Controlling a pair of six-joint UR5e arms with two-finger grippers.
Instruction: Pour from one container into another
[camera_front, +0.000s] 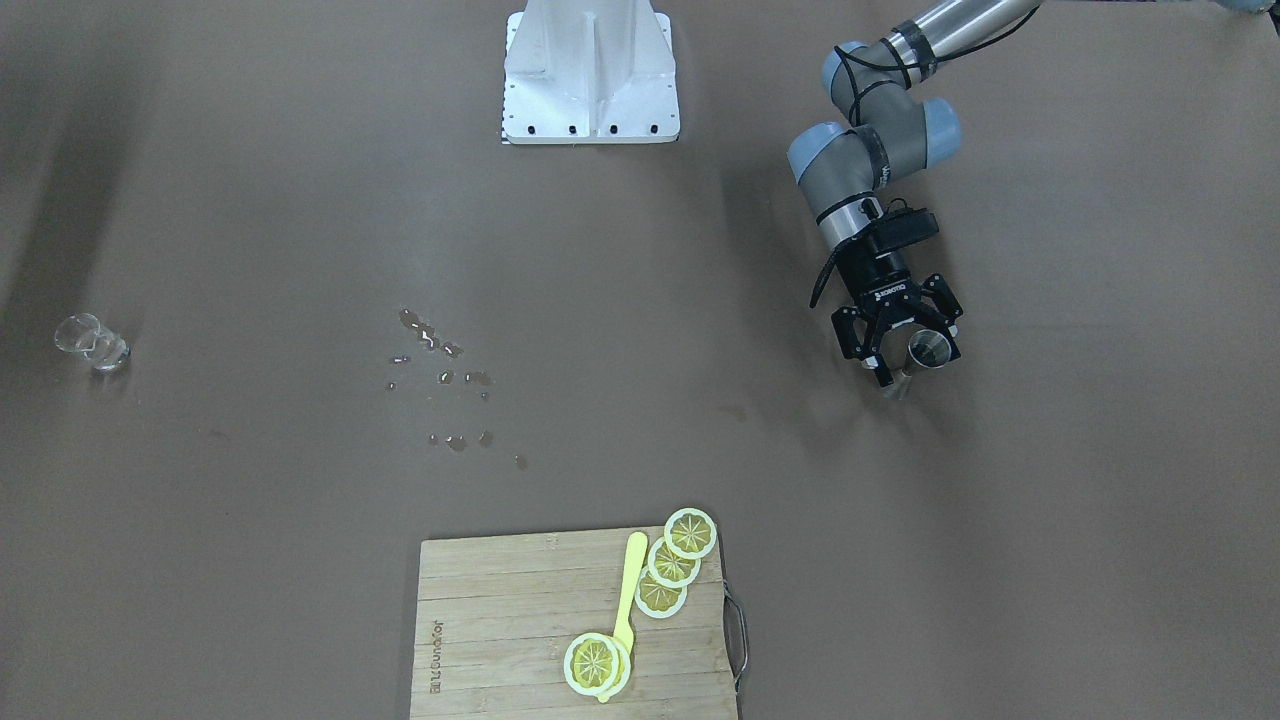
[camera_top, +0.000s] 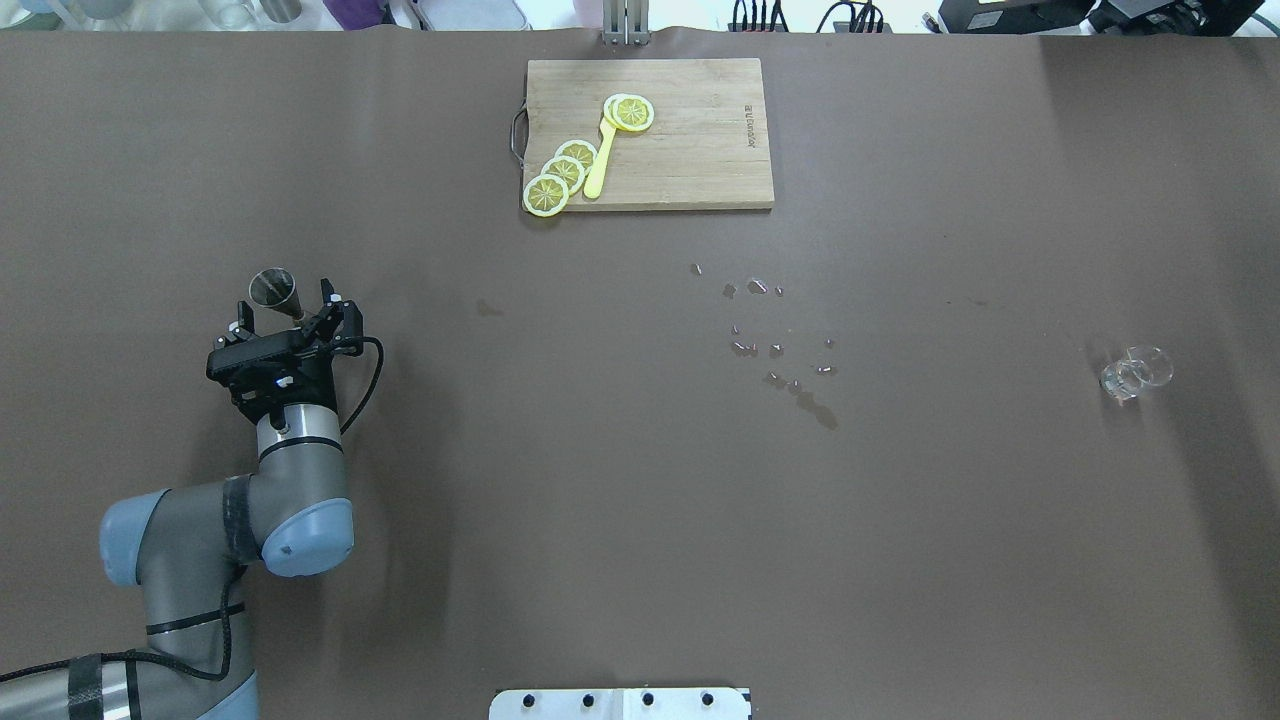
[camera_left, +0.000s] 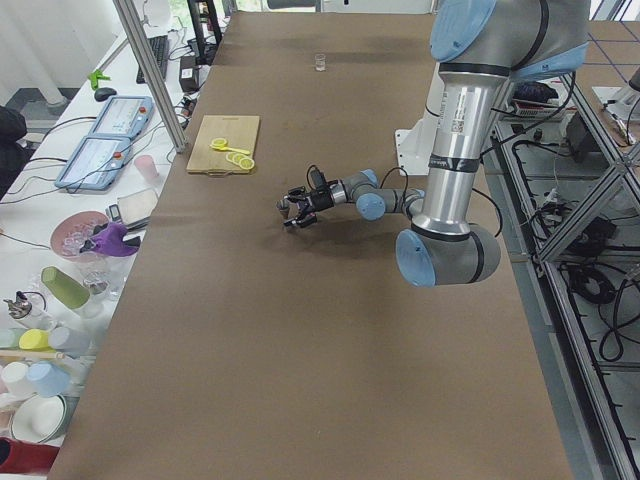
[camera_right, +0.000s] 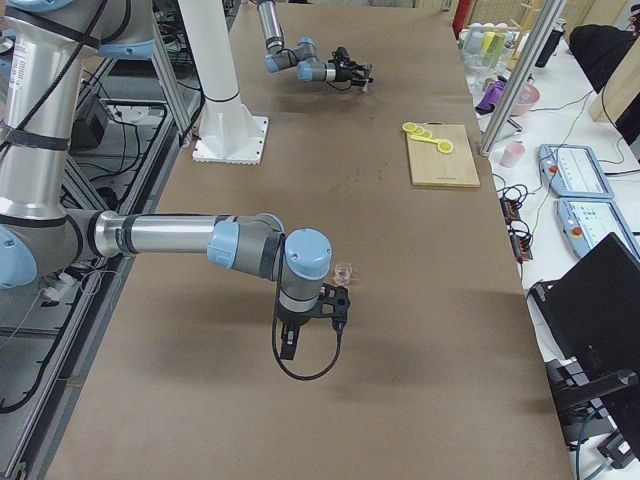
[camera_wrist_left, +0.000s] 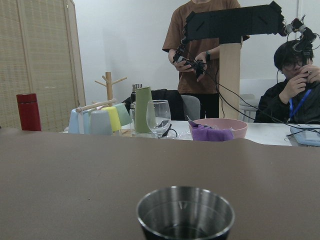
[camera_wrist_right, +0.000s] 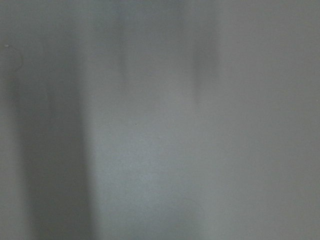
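The left gripper (camera_top: 288, 312) lies level near the table with its fingers spread wide, and the steel jigger (camera_top: 272, 287) stands upright between them, seemingly not pinched. The small clear glass (camera_top: 1135, 372) stands well apart on the robot's right side, with the right gripper (camera_right: 292, 340) near it; that one is spread wide too. Scattered spilled droplets (camera_top: 770, 340) lie on the brown table (camera_top: 560, 480) between the 2 vessels. At the far edge sits a cutting board (camera_top: 700, 150) carrying 5 lemon slices (camera_top: 565, 170) and a yellow spoon (camera_top: 598, 170).
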